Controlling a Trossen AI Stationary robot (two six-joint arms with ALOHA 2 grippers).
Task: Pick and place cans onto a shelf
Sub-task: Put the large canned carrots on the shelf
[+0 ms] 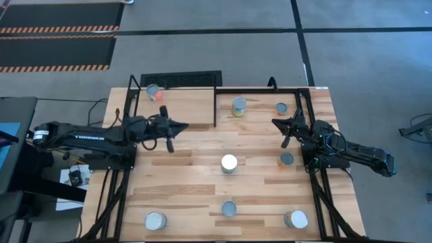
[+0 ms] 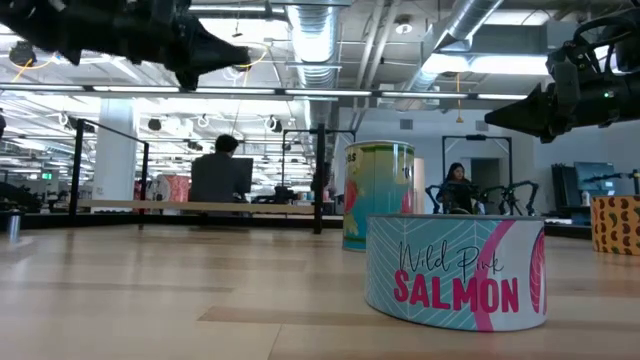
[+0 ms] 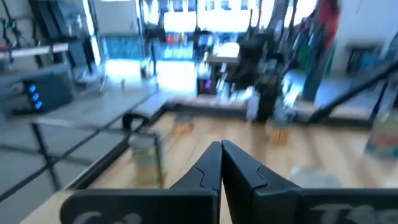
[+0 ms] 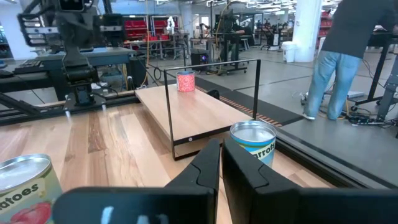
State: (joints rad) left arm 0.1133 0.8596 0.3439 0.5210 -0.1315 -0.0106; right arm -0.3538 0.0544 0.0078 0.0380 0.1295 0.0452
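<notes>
The shelf [image 1: 189, 108], a pale board edged by black rods, lies at the table's far left. One reddish can [image 1: 154, 92] stands on its far left corner and also shows in the right wrist view [image 4: 185, 81]. Several other cans stand on the table, among them a white-topped one [image 1: 229, 163] at the middle and a green-labelled one [image 1: 239, 106] just right of the shelf. My left gripper [image 1: 185, 126] is shut and empty, above the shelf's near right corner. My right gripper [image 1: 275, 121] is slightly open and empty, between two cans [image 1: 281, 108] [image 1: 287, 159] at the right.
Three more cans [image 1: 156, 221] [image 1: 229, 208] [image 1: 295, 219] stand along the near edge. A black rod frame [image 1: 216, 101] stands at the shelf's right side. A salmon can [image 2: 455, 275] fills the low view's foreground. A person [image 4: 348, 50] stands on the floor beyond the table.
</notes>
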